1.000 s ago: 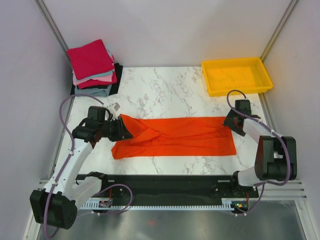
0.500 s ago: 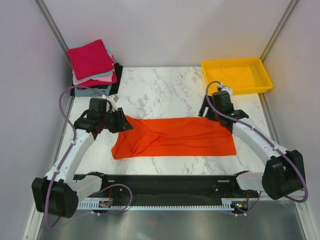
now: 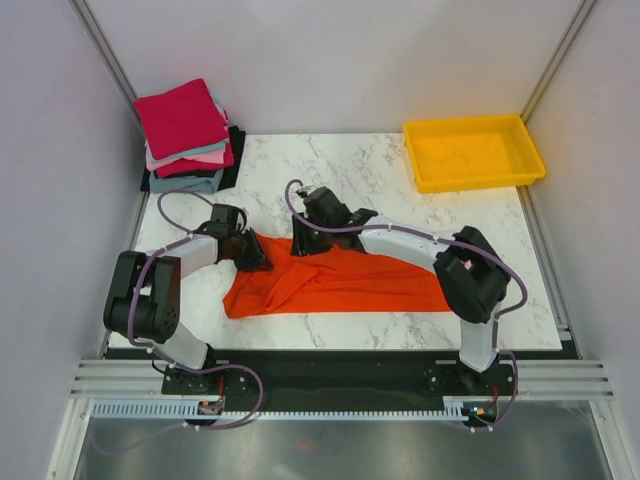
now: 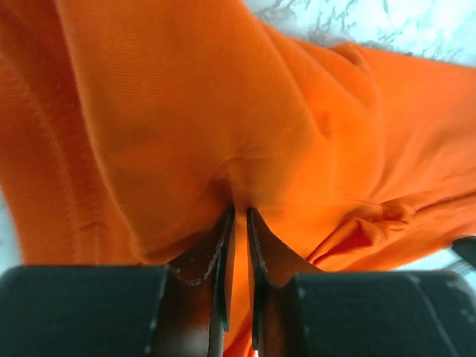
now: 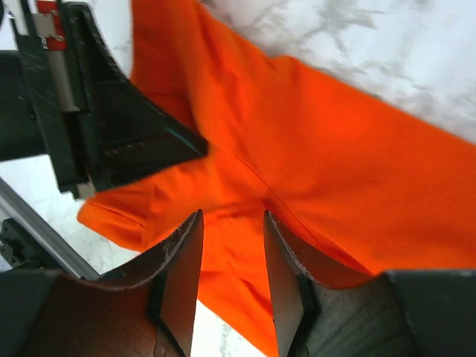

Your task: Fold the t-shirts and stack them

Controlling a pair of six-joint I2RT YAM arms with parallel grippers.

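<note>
White marble table (image 3: 380, 170), grey walls around it.

Top view: orange-red t-shirt (image 3: 370, 285) lies crumpled across the near-middle of the table, long side left to right. The stack of folded t-shirts (image 3: 185, 125), crimson on top, sits at the far-left corner, well apart from it. The yellow tray (image 3: 470, 184) is at the far-right corner. Left gripper (image 3: 250, 252) is on the shirt's far-left corner. Right gripper (image 3: 303, 243) is just beside it at the shirt's far edge, with its arm stretched across over the cloth.

Left wrist view: the fingers (image 4: 221, 245) are almost together, with a thin fold of the orange cloth pinched in the slit between them. Cloth fills nearly the whole view.

Right wrist view: the fingers (image 5: 182, 260) are partly apart and straddle the cloth. It shows flat through the gap, and nothing is visibly clamped. The left gripper's black body is close at upper left, on the shirt's edge.
</note>
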